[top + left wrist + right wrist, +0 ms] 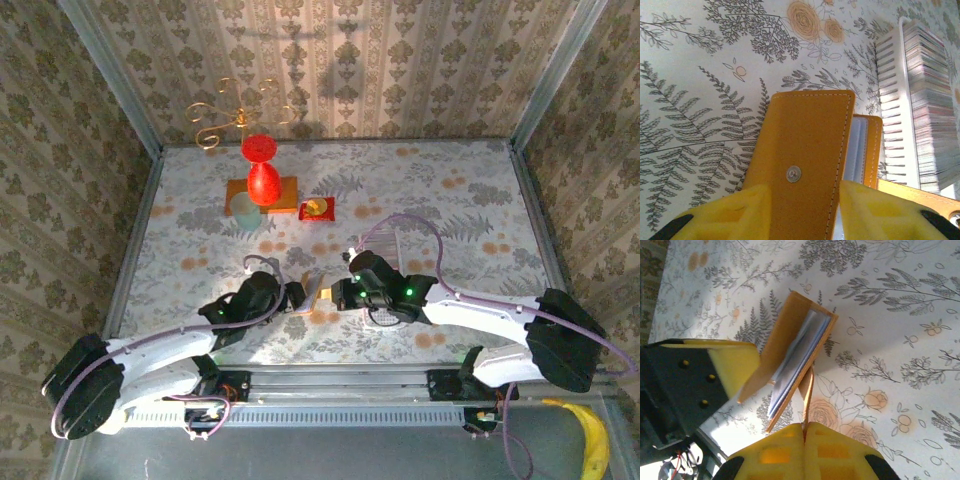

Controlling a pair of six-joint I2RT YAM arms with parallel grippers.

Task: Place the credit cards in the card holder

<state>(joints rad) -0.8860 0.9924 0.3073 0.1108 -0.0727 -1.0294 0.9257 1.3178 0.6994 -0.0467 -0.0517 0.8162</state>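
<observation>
The mustard-yellow card holder (322, 292) stands open between both grippers, its clear sleeves (795, 352) showing. My right gripper (805, 427) is shut on a thin leather flap of the card holder (790, 340). My left gripper (805, 200) has its yellow fingers partly apart on either side of the snap cover (805, 135); one finger (735, 362) lies against that cover's outer face. The credit cards (930, 100) stand stacked on edge in a white slotted rack (895, 100), just behind the right arm (388, 245).
At the back of the table stand a red goblet (260, 170) on an orange board (280, 195), a pale teal disc (245, 210), a small red tray (318, 208) and a gold wire ornament (230, 115). Patterned walls close three sides. A banana (592, 435) lies off the table.
</observation>
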